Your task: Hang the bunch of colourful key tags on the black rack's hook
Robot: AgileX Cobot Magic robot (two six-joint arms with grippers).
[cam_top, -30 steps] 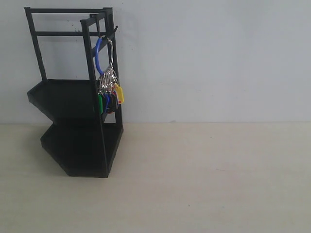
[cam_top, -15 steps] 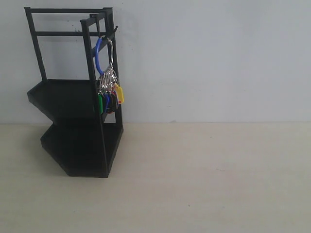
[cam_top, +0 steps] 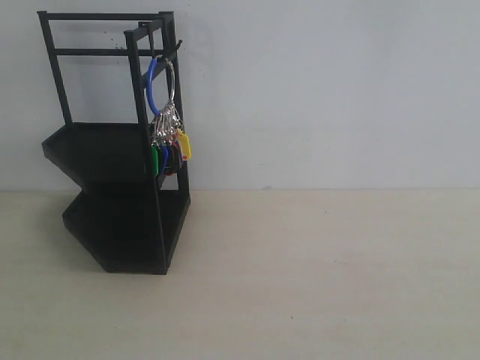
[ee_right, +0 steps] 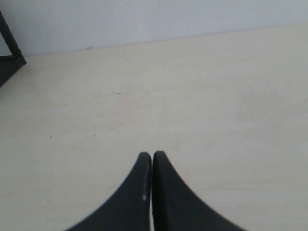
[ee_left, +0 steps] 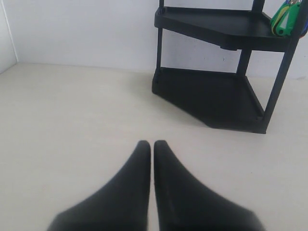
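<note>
The colourful key tag bunch (cam_top: pixel 169 142) hangs from the hook (cam_top: pixel 177 46) near the top front of the black rack (cam_top: pixel 112 150), its blue loop and silver ring over the hook and the green, blue, red and yellow tags dangling below. Neither arm shows in the exterior view. In the left wrist view my left gripper (ee_left: pixel 152 143) is shut and empty above the table, well back from the rack (ee_left: pixel 216 91); a bit of the tags (ee_left: pixel 285 19) shows at the frame's edge. My right gripper (ee_right: pixel 152 154) is shut and empty over bare table.
The rack stands at the back left of the pale wooden table (cam_top: pixel 315 270), against a white wall (cam_top: pixel 337 90). One rack foot (ee_right: pixel 9 53) shows at the edge of the right wrist view.
</note>
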